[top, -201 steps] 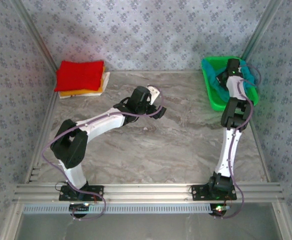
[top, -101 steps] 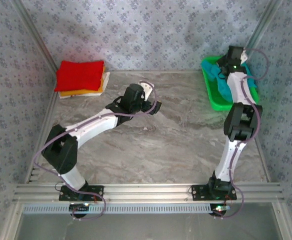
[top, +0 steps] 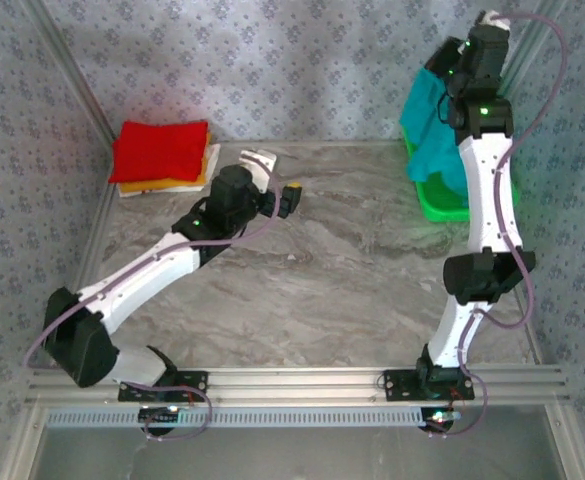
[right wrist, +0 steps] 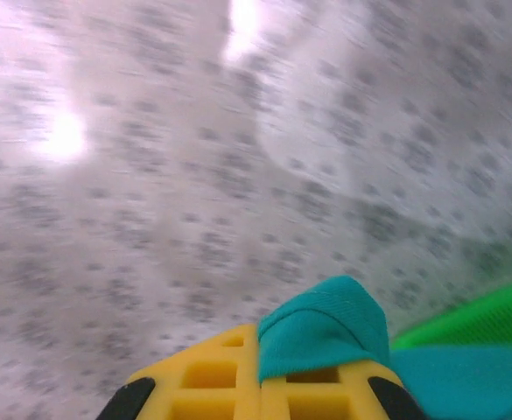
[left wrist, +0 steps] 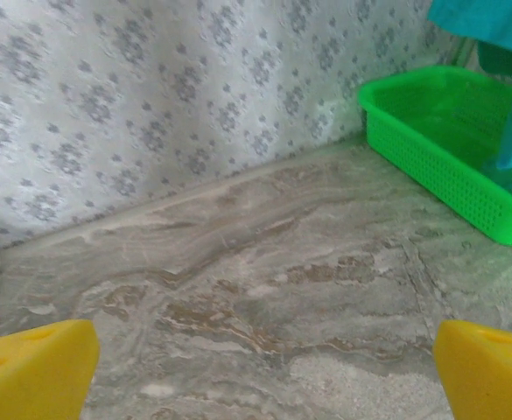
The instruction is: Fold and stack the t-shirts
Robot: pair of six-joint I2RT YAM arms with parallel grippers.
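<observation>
My right gripper is raised high at the back right, shut on a fold of the teal t-shirt. The shirt hangs down from it, its lower end in the green basket. In the right wrist view the yellow fingers pinch the teal cloth. A folded stack sits at the back left: red t-shirt on top, orange-yellow and white edges beneath. My left gripper hovers open over the mid-back table, its yellow fingertips wide apart with nothing between them.
The green mesh basket stands against the right wall, with the teal shirt hanging over it in the left wrist view. Patterned walls close the back and sides. Bare marble tabletop lies between the arms.
My right arm has risen and lifted the teal t-shirt up out of the basket. The left arm has risen too and its gripper has shifted left and back.
</observation>
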